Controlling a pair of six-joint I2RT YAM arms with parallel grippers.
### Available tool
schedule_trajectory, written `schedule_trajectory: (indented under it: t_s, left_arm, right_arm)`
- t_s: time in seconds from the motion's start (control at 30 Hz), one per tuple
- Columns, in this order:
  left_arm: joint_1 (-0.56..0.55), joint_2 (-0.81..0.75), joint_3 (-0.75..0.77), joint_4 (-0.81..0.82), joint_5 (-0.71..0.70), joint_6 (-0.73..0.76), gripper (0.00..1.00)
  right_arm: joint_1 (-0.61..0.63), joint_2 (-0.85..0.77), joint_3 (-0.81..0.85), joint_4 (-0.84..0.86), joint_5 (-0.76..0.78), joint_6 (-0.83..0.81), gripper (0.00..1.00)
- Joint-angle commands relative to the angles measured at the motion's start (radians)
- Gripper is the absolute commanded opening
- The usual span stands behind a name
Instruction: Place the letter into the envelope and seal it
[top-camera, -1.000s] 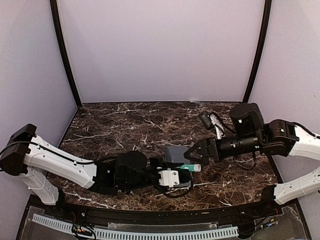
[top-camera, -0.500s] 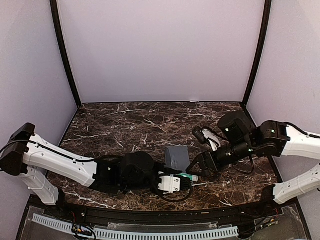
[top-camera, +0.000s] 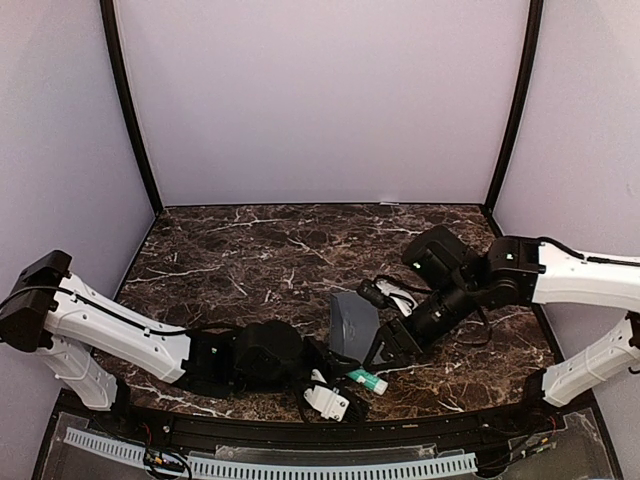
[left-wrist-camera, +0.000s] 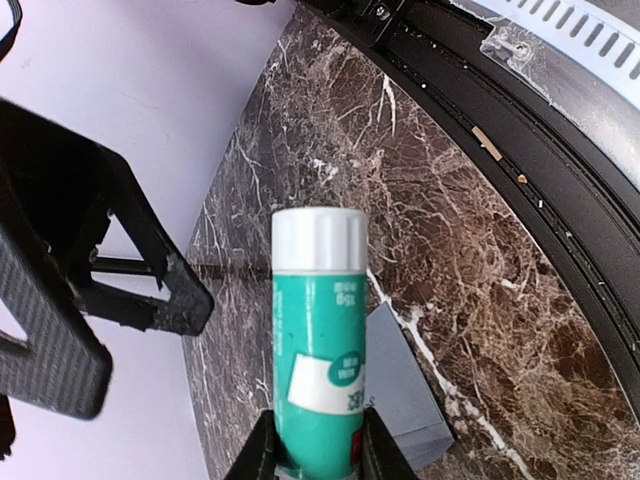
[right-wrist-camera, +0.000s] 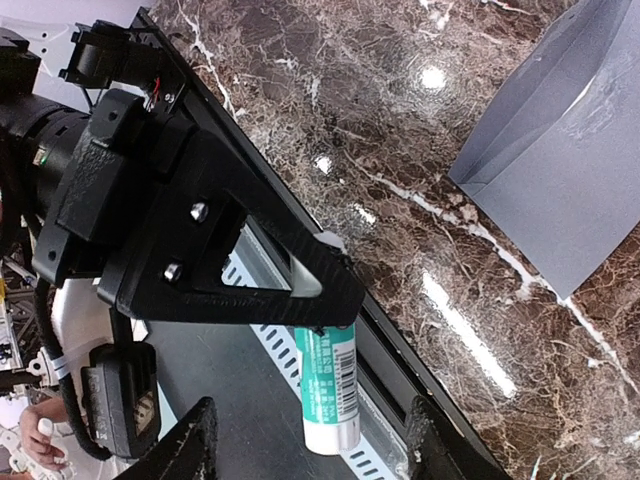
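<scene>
The envelope (top-camera: 353, 320) lies flat on the bench (top-camera: 230, 250). The letter is unseen — perhaps already inside. Just beside the envelope, the left tool (left-wrist-camera: 318, 452) pinches the glue stick (left-wrist-camera: 318, 330). The right tool (right-wrist-camera: 308, 445) has swung down toward its cap (left-wrist-camera: 320, 240), fingers spread but narrowing — likely uncapping before sealing.

Premises are presenting as a robotics laboratory test cell, not a home or office. Plain pale lilac panels (top-camera: 320, 100) are enclosing the back and both sides, with black straight poles (top-camera: 128, 110) running up the corners. A dark brown marble-patterned tabletop (top-camera: 250, 250) is serving as the work surface. A white-and-black left arm (top-camera: 110, 325) and right arm (top-camera: 580, 275) are standing at its near edge, where a white slotted cable duct (top-camera: 270, 467) is running along the front rail.
</scene>
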Motion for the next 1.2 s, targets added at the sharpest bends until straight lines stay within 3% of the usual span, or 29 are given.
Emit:
schedule_trajectory:
  t_s: [0.0, 1.17]
  left_arm:
    - [-0.009, -0.020, -0.008, 0.060, -0.003, 0.096, 0.00]
    - [-0.013, 0.019, -0.064, 0.172, -0.030, 0.193, 0.00]
  right_arm:
    - [0.000, 0.032, 0.051, -0.035, -0.025, -0.028, 0.60]
    - [0.001, 0.238, 0.086, -0.004, -0.133, -0.092, 0.26]
